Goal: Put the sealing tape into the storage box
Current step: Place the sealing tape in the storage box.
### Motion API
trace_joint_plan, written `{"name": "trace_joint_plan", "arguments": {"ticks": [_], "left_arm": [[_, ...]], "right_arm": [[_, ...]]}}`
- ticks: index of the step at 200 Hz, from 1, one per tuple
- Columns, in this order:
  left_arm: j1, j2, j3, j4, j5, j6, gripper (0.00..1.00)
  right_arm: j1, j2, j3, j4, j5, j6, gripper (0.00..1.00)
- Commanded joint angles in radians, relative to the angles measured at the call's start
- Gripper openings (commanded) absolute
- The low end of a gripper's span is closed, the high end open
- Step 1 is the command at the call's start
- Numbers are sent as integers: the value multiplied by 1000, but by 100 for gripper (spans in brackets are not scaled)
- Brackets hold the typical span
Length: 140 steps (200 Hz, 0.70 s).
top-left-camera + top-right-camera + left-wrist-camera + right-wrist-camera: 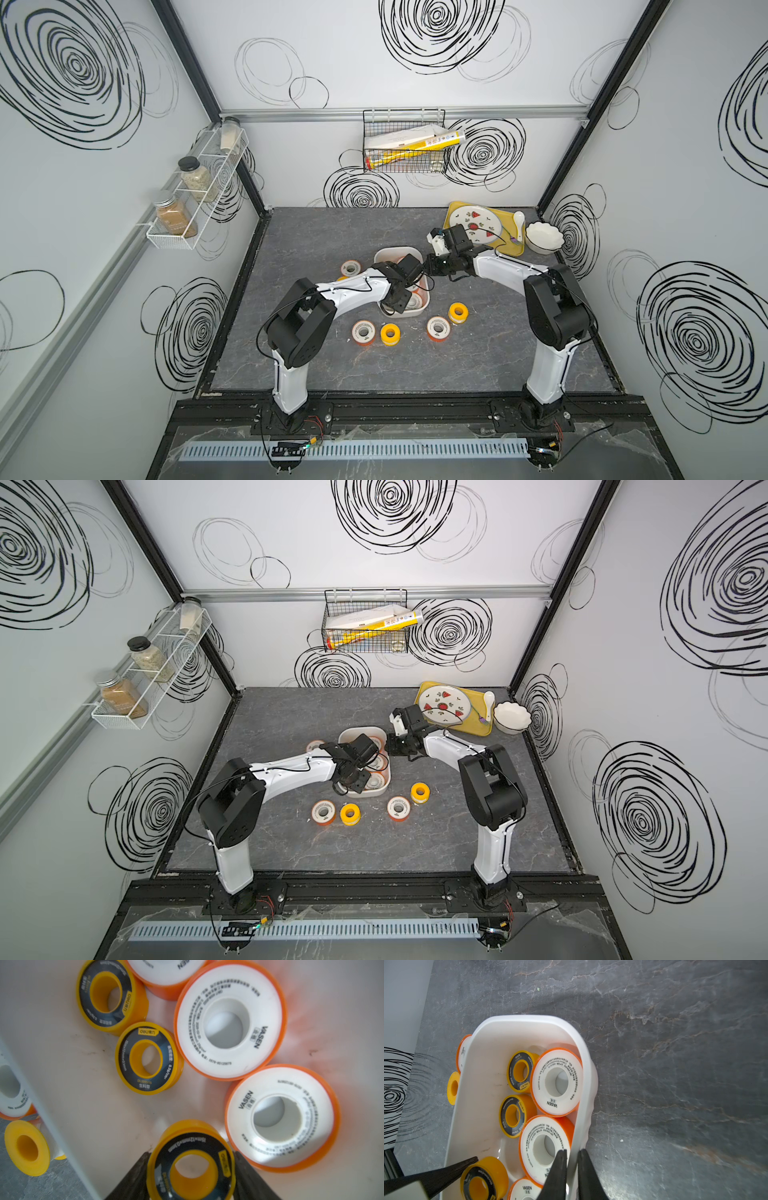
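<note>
Gripping a black-faced yellow roll of tape (191, 1169) with the left gripper (191, 1152), jaws roughly half apart and pressing opposite sides of its rim, low inside the storage box (525, 1019). Pinching the box's long wall with the right gripper (572, 1150), jaws nearly closed on the plastic. Counting five more inside the box, three orange rolls (229, 1022) and two black-faced. Counting six outside the box on the table (498, 353), four on the robot's side, including yellow rolls (390, 333). Judging each roll light, hard and smooth, likely rolling away on edge; reckoning a hold across the outer rim safest.
</note>
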Motion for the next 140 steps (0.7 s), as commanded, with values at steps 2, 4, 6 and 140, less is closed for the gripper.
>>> {"name": "trace_joint_plan", "arguments": {"ticks": [2,4,6,140], "left_arm": [[-3,28,9,-19,14,8,62],[-2,28,8,-19,20,9,62],[-3,29,7,-17,24,9,62],[13,8,1,-6,71,6,62]], "right_arm": [[0,-22,-18,-32,16,-9,17],[0,-22,-18,-32,16,-9,17],[0,-22,-18,-32,16,-9,17],[0,-19,-19,-38,20,-13,17]]}}
